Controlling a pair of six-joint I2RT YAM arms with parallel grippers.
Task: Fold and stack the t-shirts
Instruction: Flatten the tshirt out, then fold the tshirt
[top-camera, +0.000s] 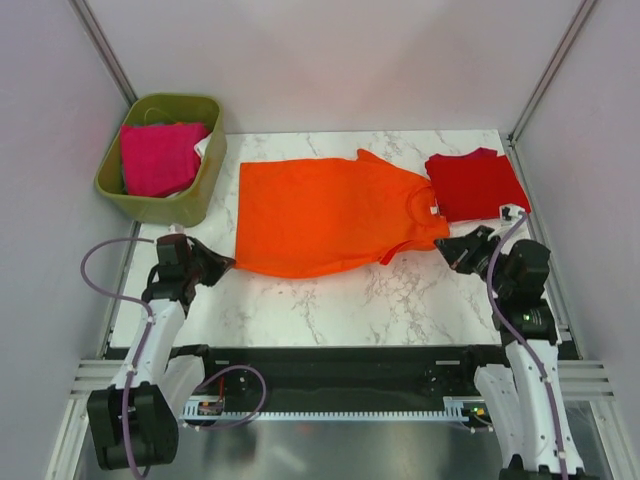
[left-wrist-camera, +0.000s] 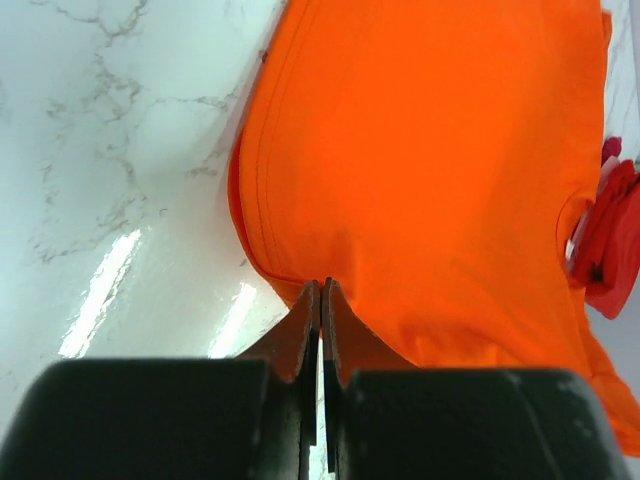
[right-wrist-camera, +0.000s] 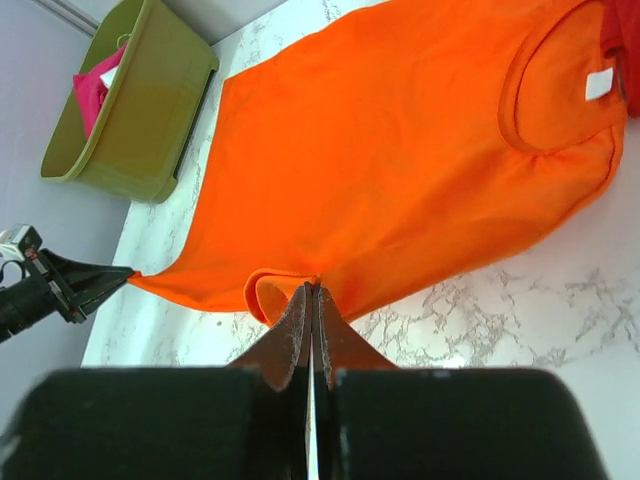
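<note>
The orange t-shirt (top-camera: 330, 215) lies spread on the marble table (top-camera: 350, 300), its collar toward the right. My left gripper (top-camera: 228, 263) is shut on the near left hem corner, pinching the cloth (left-wrist-camera: 430, 150) at its fingertips (left-wrist-camera: 322, 285). My right gripper (top-camera: 447, 243) is shut on the near right edge by the sleeve, and a small fold of orange cloth (right-wrist-camera: 400, 150) curls at its tips (right-wrist-camera: 313, 287). The red t-shirt (top-camera: 478, 182) lies folded at the back right, beside the orange collar. The magenta t-shirt (top-camera: 158, 158) sits bunched inside the bin.
An olive-green bin (top-camera: 205, 180) stands at the back left corner, on the marble slab; the right wrist view also shows this bin (right-wrist-camera: 140, 110). Grey walls and metal posts close in the left, right and back sides. The arm bases and cables sit along the near edge.
</note>
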